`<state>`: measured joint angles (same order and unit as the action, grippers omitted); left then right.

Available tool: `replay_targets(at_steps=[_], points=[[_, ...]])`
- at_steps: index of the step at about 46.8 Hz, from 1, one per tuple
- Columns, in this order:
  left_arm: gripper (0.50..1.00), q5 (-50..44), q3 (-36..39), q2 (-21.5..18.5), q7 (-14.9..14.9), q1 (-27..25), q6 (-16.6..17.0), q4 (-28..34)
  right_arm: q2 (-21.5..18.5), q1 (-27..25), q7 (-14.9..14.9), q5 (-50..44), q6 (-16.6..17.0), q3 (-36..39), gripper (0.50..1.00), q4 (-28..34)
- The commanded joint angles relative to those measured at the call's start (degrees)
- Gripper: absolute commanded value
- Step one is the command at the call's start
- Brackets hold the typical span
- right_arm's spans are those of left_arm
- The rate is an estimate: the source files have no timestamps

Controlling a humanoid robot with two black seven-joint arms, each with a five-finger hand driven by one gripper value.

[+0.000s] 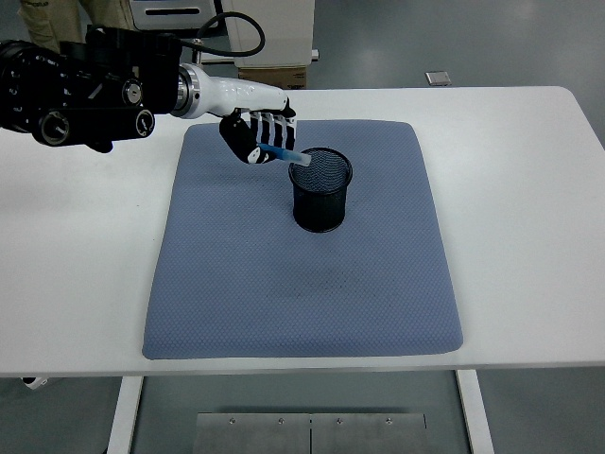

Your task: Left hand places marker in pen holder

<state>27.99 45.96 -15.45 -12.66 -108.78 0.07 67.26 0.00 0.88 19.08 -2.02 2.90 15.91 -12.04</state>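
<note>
My left hand (258, 135) hangs in the air over the far left part of the blue mat (302, 284), its fingers shut on a blue marker (281, 153). The marker lies nearly level, and its pale tip reaches the left rim of the black mesh pen holder (320, 189). That holder stands upright on the mat, a little behind its middle. My black left arm (85, 85) comes in from the upper left. No right arm shows.
The mat lies on a white table (529, 189). A person's legs (57, 19) stand at the top left behind the table. A cardboard box (272, 76) and white equipment sit on the floor beyond the far edge.
</note>
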Motion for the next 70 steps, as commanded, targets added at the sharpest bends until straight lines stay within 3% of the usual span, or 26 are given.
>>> replay_targets(at_steps=[1,13,32,46,70], points=[[0.500,-1.44,-1.65,0.24,0.01,0.58,-0.33,0.06,0.00,0.00,-0.01,0.00,0.00,0.00,1.000,0.00],[0.500,-5.84,-6.14,0.68,0.01,1.28,-0.33,-0.11,0.00,0.00,-0.01,0.00,0.00,0.00,1.000,0.00],[0.500,-12.69,-11.76,1.83,-0.96,7.44,-0.77,-3.80,0.00,0.00,-0.01,0.00,0.00,0.00,1.000,0.00],[0.500,-17.35,-12.21,3.23,-3.42,10.16,-0.77,-5.83,0.00,0.00,-0.01,0.00,0.00,0.00,1.000,0.00],[0.500,-19.29,-12.12,3.85,-3.42,12.36,-0.77,-7.85,0.00,0.00,-0.01,0.00,0.00,0.00,1.000,0.00]])
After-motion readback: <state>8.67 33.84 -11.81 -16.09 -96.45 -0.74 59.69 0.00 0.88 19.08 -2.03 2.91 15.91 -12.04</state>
